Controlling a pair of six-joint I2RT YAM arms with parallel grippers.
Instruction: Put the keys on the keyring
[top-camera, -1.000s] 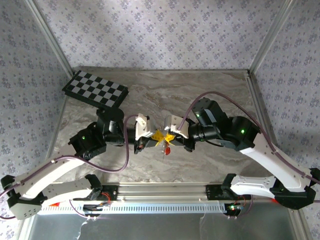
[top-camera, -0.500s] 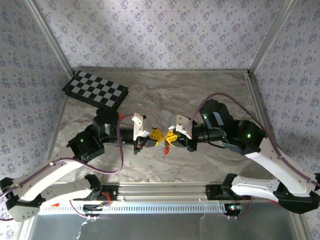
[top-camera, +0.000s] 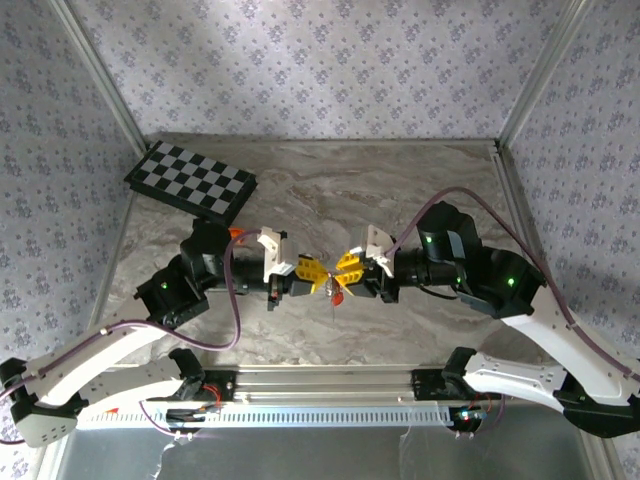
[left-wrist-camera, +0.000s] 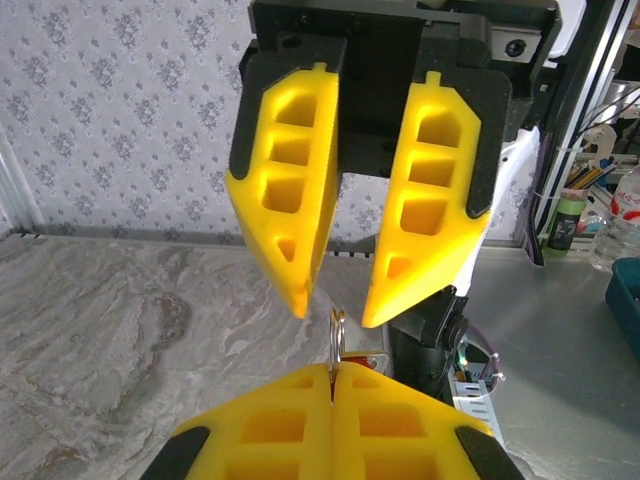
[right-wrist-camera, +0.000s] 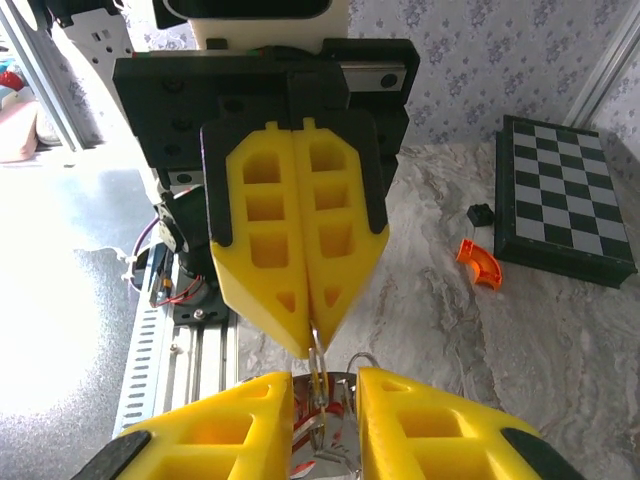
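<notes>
Grippers, top external: the yellow-fingered left gripper (top-camera: 316, 272) and the yellow-fingered right gripper (top-camera: 344, 266) meet tip to tip above the grey marbled table (top-camera: 400, 190). Small red-headed keys (top-camera: 337, 297) dangle just below both tips.
Left wrist, own tool: the left gripper (left-wrist-camera: 331, 372) is clenched on the thin silvery metal keyring (left-wrist-camera: 336, 340), which stands edge-on straight out of its tips.
Left wrist, opposite tool: the right gripper (left-wrist-camera: 339, 312) is released. Its fingers stand apart on either side of the ring's far end and pinch nothing.
Right wrist: the right gripper (right-wrist-camera: 325, 385) is spread. The keyring (right-wrist-camera: 317, 370) and keys (right-wrist-camera: 343, 412) sit in the gap between its fingers, just past the left gripper's (right-wrist-camera: 312, 342) shut tips.
Doing it well: I judge the left pinch must stay firm and the ring unmoving. The right should close squarely on one key head only, then slide the key's hole along the wire without twisting.
Unclear: whether any key is already threaded; I cannot tell.
</notes>
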